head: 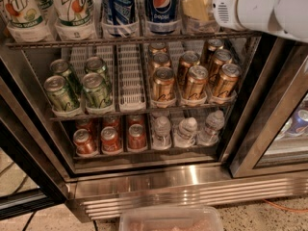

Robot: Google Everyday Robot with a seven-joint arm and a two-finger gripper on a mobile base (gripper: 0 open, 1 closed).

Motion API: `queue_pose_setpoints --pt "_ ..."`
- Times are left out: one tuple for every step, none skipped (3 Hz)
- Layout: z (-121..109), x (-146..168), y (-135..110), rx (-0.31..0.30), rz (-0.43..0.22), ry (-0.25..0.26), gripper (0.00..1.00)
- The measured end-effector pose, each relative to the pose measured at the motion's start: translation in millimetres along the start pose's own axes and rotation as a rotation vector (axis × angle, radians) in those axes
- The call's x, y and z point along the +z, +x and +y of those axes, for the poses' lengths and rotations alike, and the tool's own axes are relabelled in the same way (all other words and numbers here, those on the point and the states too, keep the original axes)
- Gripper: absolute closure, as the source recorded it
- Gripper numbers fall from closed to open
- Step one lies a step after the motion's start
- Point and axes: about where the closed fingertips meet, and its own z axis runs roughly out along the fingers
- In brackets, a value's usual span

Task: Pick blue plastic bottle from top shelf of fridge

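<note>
The pincer, on the white arm, sits top right against the blue plastic bottle, which stands on the fridge's top shelf. Whether it is clenched, I cannot tell. Grasp unconfirmed; lifting out remains.

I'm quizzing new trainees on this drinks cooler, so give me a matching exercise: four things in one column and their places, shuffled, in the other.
Things
1. tool
2. green cans
3. red cans
4. Pepsi bottles

Places
A. bottom rack, left side
B. top right, at the blue plastic bottle
C. middle rack, left side
D. top shelf, middle

Pairs: 1-B, 2-C, 3-A, 4-D
</note>
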Motion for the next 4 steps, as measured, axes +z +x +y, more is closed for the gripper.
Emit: queue_pose_setpoints --pt "-7 -3 -13 0.01 -0.031 0.013 1.0" --pt "-15 -9 -21 0.019 -0.052 0.032 1.0" --pt "-24 -18 -24 0.021 -0.06 0.049 1.0" --pt "-29 -32 -27 0.033 -0.054 0.044 1.0"
